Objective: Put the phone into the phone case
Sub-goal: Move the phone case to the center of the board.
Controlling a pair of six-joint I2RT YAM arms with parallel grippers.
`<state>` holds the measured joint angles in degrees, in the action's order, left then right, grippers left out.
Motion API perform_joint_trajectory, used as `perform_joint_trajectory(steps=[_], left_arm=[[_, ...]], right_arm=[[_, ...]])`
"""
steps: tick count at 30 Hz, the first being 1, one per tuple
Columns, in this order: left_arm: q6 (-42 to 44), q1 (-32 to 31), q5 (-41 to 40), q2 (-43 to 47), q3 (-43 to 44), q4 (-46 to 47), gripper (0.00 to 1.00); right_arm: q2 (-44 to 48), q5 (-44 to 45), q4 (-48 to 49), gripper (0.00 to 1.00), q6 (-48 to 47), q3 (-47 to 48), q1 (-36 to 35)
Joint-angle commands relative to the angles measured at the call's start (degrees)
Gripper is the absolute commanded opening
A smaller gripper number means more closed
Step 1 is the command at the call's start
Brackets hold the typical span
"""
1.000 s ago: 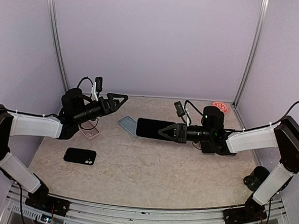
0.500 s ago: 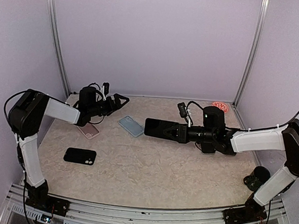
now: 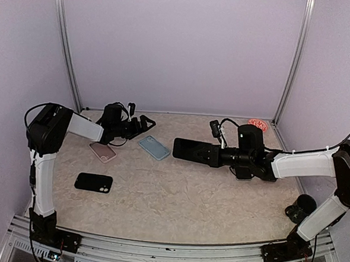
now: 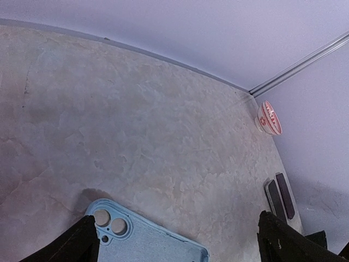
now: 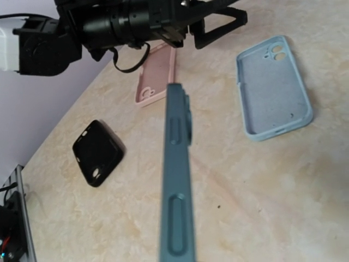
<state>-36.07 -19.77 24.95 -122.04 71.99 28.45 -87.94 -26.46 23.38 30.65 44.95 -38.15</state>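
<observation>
My right gripper [image 3: 214, 155] is shut on a dark teal phone [image 3: 190, 150], holding it on edge above the table's middle. The right wrist view shows the phone [image 5: 176, 180] edge-on, with its side buttons showing. A light blue phone case [image 3: 154, 147] lies open side up just left of the phone's tip. My left gripper [image 3: 144, 124] hovers open at the case's far end. In the left wrist view the blue case [image 4: 143, 241] with its camera cutout lies between my fingers [image 4: 76, 244], untouched.
A pink case [image 3: 103, 151] lies left of the blue one, and a black case [image 3: 93, 182] lies nearer the front left. A red and white bowl [image 3: 258, 125] sits in the far right corner. Two dark flat slabs [image 4: 281, 196] lie near the right arm.
My left arm has folded back toward the far left wall, and its open gripper has come down by the blue case. My right gripper has drawn the phone slightly right.
</observation>
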Motion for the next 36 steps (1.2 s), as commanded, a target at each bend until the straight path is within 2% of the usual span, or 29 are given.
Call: perform_joint_trajectory(steps=[1, 9, 16, 22, 31, 36], left_arm=[[3.2, 0.8, -0.5, -2.9, 3.6, -3.8, 0.99], [3.7, 1.1, 0.8, -7.3, 7.7, -5.7, 0.99], [3.1, 1.0, 3.4, -8.9, 7.3, -5.0, 0.99], [1.5, -0.4, 6.0, -8.2, 3.5, -1.2, 0.97], [-2.2, -2.8, 5.7, -3.8, -6.1, 5.8, 0.95], [-3.5, -4.6, 5.5, -2.6, -8.1, 7.5, 0.95]], right_arm=[[1.8, 1.4, 2.0, 0.0, -0.5, 0.0, 0.4], [1.0, 0.8, 2.6, 0.0, 0.0, 0.0, 0.4], [0.6, 2.3, 2.1, 0.0, 0.7, -0.1, 0.5], [-0.3, 3.3, 0.4, 0.0, 2.8, 0.3, 1.5], [-1.8, 4.4, -2.9, 0.0, 3.6, 1.5, 2.6], [-3.4, 6.2, -5.6, 0.0, 4.5, 2.4, 3.9]])
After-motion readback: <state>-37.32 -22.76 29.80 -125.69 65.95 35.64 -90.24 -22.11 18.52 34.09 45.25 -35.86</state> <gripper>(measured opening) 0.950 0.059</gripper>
